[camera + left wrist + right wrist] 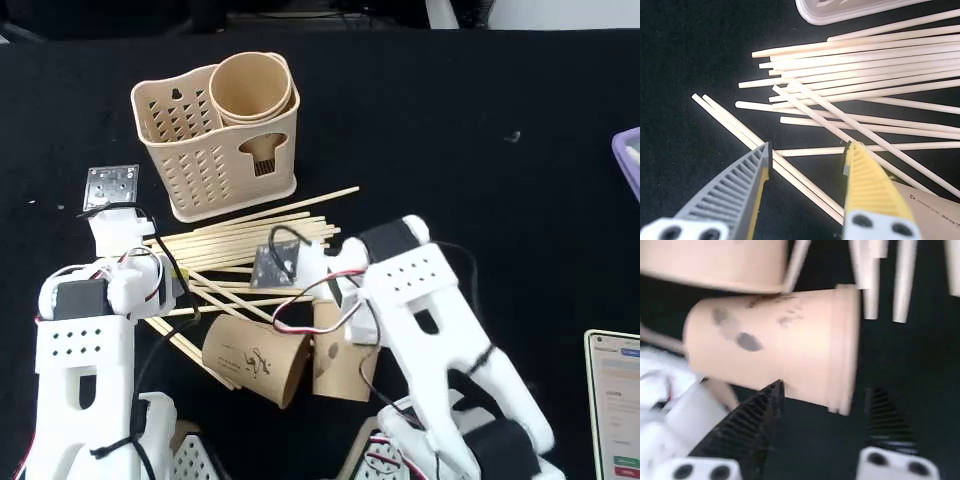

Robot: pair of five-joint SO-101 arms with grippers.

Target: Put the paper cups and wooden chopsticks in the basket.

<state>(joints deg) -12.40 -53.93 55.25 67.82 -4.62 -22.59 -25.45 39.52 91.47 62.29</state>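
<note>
The black table [480, 150] is the biggest thing. Two white arms stand at its near edge, the left arm [85, 350] and the right arm [430, 310].

The basket [210, 160] stands upright at the far side of the table. Some stacked cups [250, 85] sit in the half of it on the right arm's side.

Two more paper cups lie on their sides on the table between the arms. They are next to each other. The first cup [255, 360] rests on a few sticks. The second cup [335, 365] is right under the right arm.

The wooden chopsticks [250, 235] lie loose on the table, between the basket and the two fallen cups. Most lie side by side in a row. A few cross over the others.

The left pincer [808, 146] is spread wide. Its grey finger [740, 185] and yellow finger [867, 185] hang over the chopsticks and hold nothing.

The right pincer [826, 388] is spread wide too. A fallen cup lies just in front of its black fingers [750, 435]. I cannot tell if they touch it.

A flat screen [615, 400] and a purple thing [630, 160] sit at the table's edge on the right arm's side. A small metal plate [110, 187] on the left arm's wrist is near the basket.
</note>
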